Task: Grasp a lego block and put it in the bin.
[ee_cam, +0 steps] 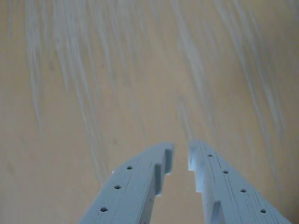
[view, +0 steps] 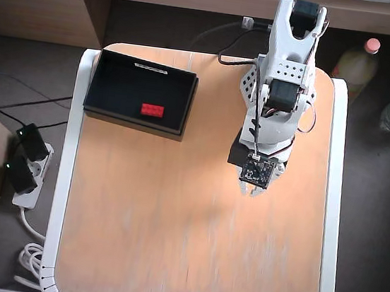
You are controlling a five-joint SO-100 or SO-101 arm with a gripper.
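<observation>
The red lego block (view: 152, 110) lies inside the black bin (view: 111, 79) at the table's back left in the overhead view. A thin white mark runs along the bin's far rim. My gripper (view: 252, 189) hangs over the table's middle right, well to the right of the bin. In the wrist view my gripper (ee_cam: 181, 156) points at bare wood. Its two pale blue fingers (ee_cam: 140, 182) stand almost together with only a thin gap, and nothing is between them. Neither the block nor the bin shows in the wrist view.
The wooden table (view: 188, 259) has a white rim. The arm's base (view: 294, 30) stands at the back edge. Bottles (view: 355, 62) stand on the floor to the right, and a power strip (view: 25, 168) with cables lies on the left.
</observation>
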